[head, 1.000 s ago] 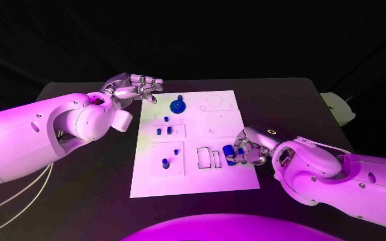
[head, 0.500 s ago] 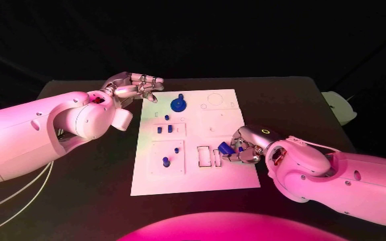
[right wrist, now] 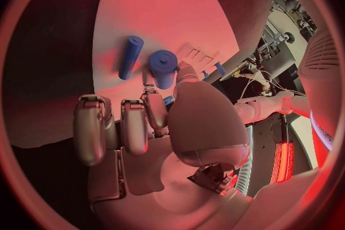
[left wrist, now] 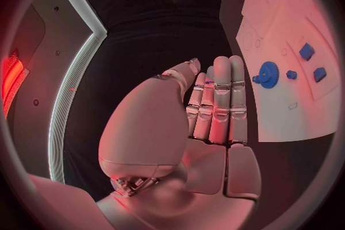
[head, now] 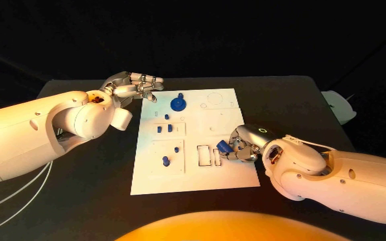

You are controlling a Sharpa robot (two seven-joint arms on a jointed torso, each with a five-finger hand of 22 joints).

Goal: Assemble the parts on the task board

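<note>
The white task board (head: 193, 140) is lying in the middle of the black table (head: 298, 101). The right hand (head: 241, 147) is sitting over the board's near right side, and it is pinching a small blue part (right wrist: 163, 69) between its thumb and a finger. Another blue part, a little rod (right wrist: 130, 57), is standing upright on the board just beside it. The left hand (head: 135, 89) is waiting at the board's far left corner with its fingers straight and side by side, holding nothing. A blue gear (head: 178, 105) is sitting on the board near that hand.
</note>
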